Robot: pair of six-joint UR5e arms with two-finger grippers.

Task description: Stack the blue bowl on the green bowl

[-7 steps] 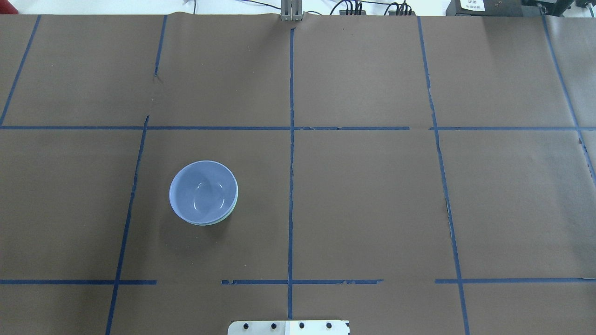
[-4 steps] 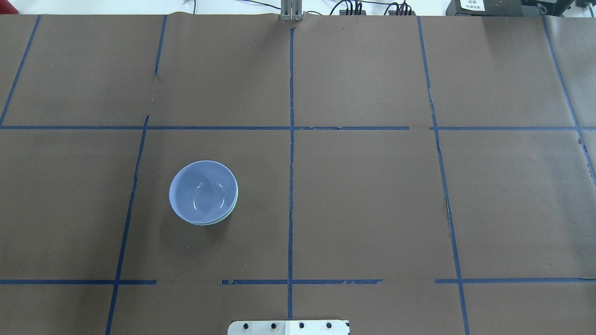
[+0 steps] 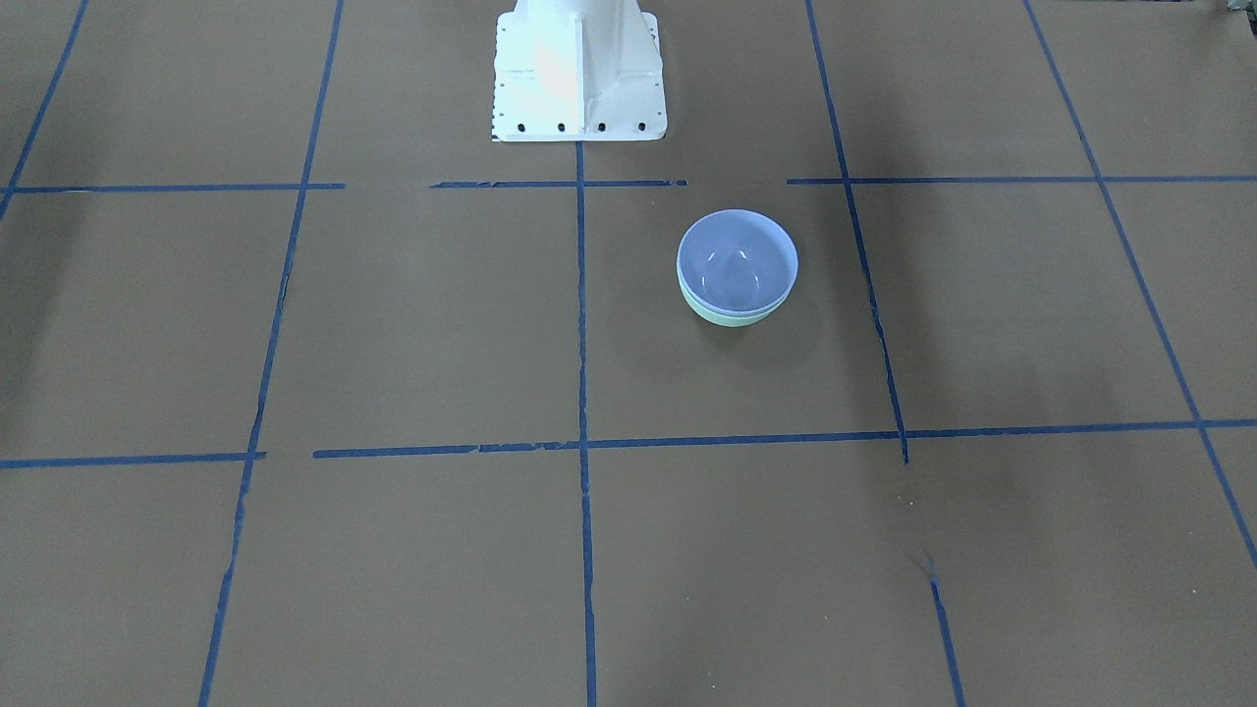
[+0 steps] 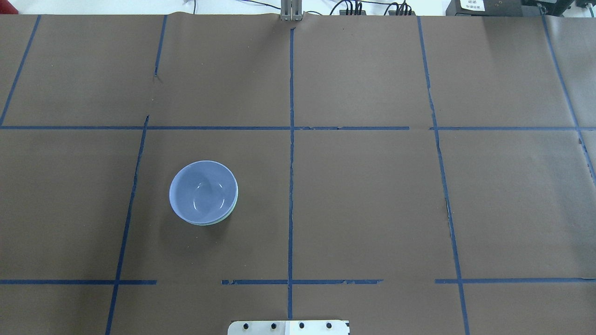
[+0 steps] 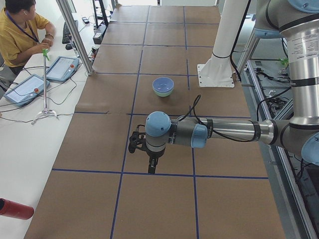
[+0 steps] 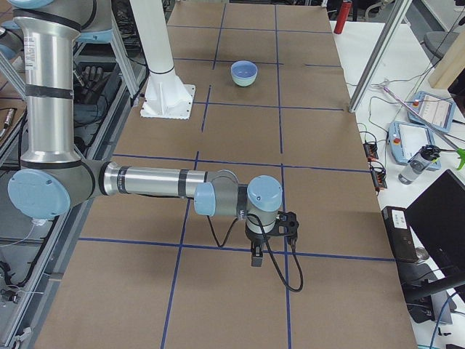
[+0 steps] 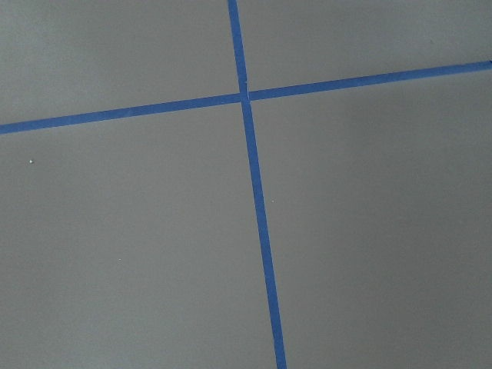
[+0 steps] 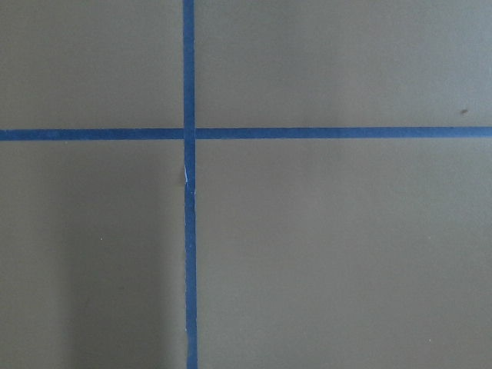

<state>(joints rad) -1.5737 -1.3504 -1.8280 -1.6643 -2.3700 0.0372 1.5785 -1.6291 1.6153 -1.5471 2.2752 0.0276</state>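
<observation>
Finds the blue bowl [image 3: 737,257] seated mouth-up inside the green bowl [image 3: 727,316], with only a mint sliver showing under the blue rim. Places the pair in the left half of the table [image 4: 372,209], a little left of the centre tape line [image 4: 291,186] and fairly near the white base [image 3: 577,74]. Reads no long axis in either bowl: round, upright, opening straight up, no visible tilt. Sees the left gripper [image 5: 151,167] only in the left side view, pointing down over bare paper well apart from the bowls, which lie beyond it, farther to the right along the table. Sees the right gripper [image 6: 256,258] only in the right side view, likewise pointing down and much farther from the bowls, at the right end. Cannot tell the jaw state of either from these side views; touching nothing, by the look of it. Gets only brown paper and crossing blue tape from both wrist views. Judges the left arm the nearer one, and the stacking already done, with no further move toward the bowls called for.
</observation>
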